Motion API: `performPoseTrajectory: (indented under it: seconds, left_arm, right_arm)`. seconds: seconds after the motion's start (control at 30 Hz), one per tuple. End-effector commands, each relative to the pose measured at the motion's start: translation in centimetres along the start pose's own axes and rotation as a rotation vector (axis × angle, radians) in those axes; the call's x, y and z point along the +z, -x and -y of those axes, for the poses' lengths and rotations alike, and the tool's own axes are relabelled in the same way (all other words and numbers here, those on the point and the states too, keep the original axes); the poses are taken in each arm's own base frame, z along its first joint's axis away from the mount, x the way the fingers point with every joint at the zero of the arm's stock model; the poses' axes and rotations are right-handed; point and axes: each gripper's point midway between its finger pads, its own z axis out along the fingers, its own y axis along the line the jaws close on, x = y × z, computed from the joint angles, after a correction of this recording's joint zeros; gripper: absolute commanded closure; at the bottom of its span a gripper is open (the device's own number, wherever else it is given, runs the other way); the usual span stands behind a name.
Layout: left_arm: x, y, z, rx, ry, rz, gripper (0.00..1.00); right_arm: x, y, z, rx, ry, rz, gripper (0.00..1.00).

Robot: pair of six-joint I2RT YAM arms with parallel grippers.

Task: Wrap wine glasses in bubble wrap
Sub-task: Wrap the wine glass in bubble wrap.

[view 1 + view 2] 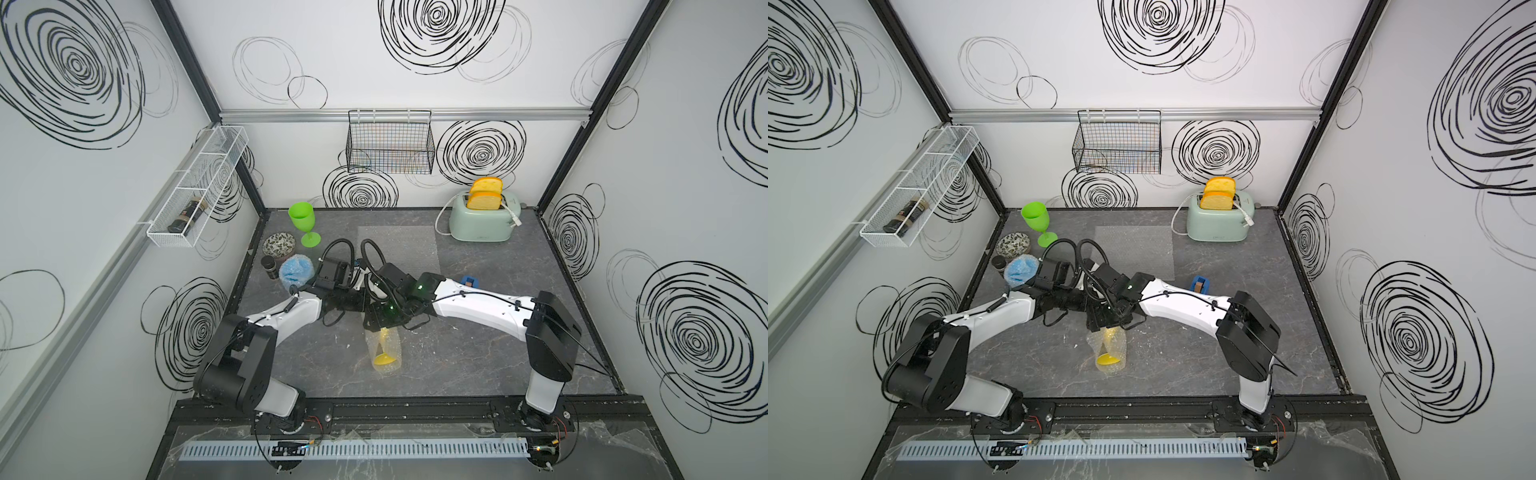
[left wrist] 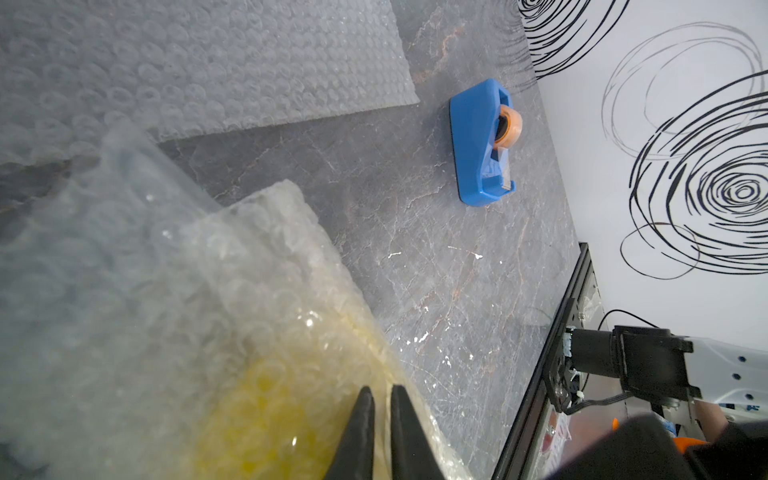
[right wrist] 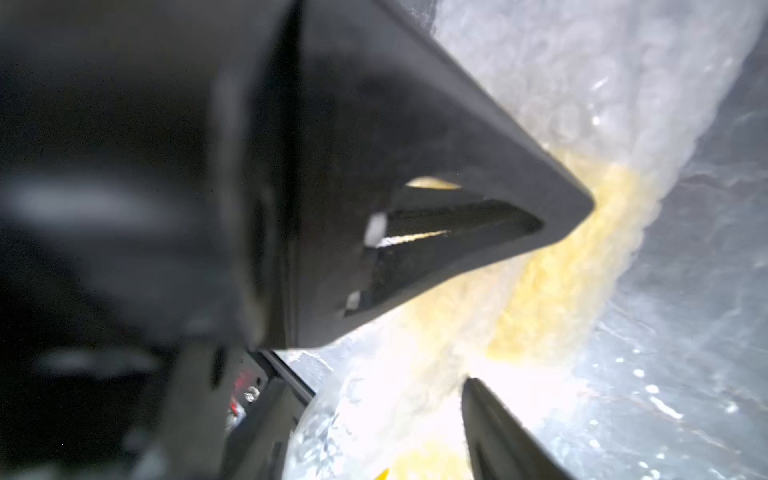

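The left claw point(image 2: 382, 411) is pinched narrow on a fold of the bubble wrap point(image 2: 232, 316) rolled round the yellow goblet point(image 1: 382, 358). The right claw point(image 3: 382, 390) sits at the same spot with its jaws apart astride the roll; whether they press it I cannot tell. The roll lies on its side right under both claws and runs from them toward the arms' bases, with yellow showing at its open end. In both top views the two wrists and their looped cables point(image 1: 338, 249) cover the claws, and in the right wrist view the left claw's black finger point(image 3: 457, 166) blocks much of the roll. Just to the claws' right, half behind the right forearm, sits a blue tape dispenser point(image 1: 469, 281). Beyond the claws a flat sheet point(image 1: 399, 245) of bubble film lies spread. To their left and farther back sit a blue goblet point(image 1: 296, 270) bundled in film, a small dark jar point(image 1: 269, 266) and a patterned bowl point(image 1: 279, 244) — then the bare green goblet point(image 1: 303, 222), upright. Far back on the right stands a mint toaster point(image 1: 482, 224) with toast slices point(image 1: 485, 193). The table point(image 1: 478, 353) is dark grey and marble-veined. The white walls point(image 1: 685, 124) have black swirls and carry a black wire basket point(image 1: 390, 145) and a white wire rack point(image 1: 199, 187) holding a dark bottle point(image 1: 187, 216).
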Motion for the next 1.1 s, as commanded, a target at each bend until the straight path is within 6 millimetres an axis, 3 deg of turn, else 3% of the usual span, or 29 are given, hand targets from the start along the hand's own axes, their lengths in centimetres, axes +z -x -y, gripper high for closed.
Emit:
performPoseTrajectory:
  seconds: [0.0, 0.07, 0.37, 0.53, 0.63, 0.7, 0.77, 0.9, 1.07]
  left_arm:
    - [0.4, -1.7, -1.9, -0.034, 0.076, -0.043, 0.85]
    - [0.4, -1.6, -1.9, -0.034, 0.077, -0.042, 0.85]
    - [0.4, -1.6, -1.9, -0.034, 0.078, -0.042, 0.84]
    - [0.3, -1.6, -1.9, -0.033, 0.079, -0.041, 0.84]
    - [0.4, -1.6, -1.9, -0.035, 0.078, -0.043, 0.83]
    - [0.5, -1.7, -2.0, -0.035, 0.081, -0.043, 0.75]
    - [0.5, -1.6, -2.0, -0.033, 0.08, -0.045, 0.73]
    - [0.6, -1.7, -2.0, -0.035, 0.083, -0.048, 0.68]
    - [0.7, -1.8, -2.0, -0.032, 0.082, -0.053, 0.67]
  right_arm:
    - [-1.7, -0.2, 1.2, 0.04, 0.001, 0.022, 0.59]
    - [-1.9, -0.6, 1.9, 0.062, 0.011, 0.011, 0.68]
    - [-2.0, -1.8, 3.3, 0.08, 0.046, -0.017, 0.93]
    - [-1.9, -1.9, 3.3, 0.08, 0.077, -0.025, 1.0]
    - [-1.3, -2.4, 4.0, 0.08, 0.071, -0.051, 1.0]
    - [-0.8, -3.1, 5.3, 0.092, 0.039, -0.075, 0.99]
    - [-0.7, -3.5, 6.0, 0.094, 0.024, -0.081, 0.98]
    - [-1.0, -3.6, 5.7, 0.089, 0.048, -0.069, 0.95]
    - [-2.6, -2.8, 5.5, 0.078, 0.05, -0.054, 0.84]
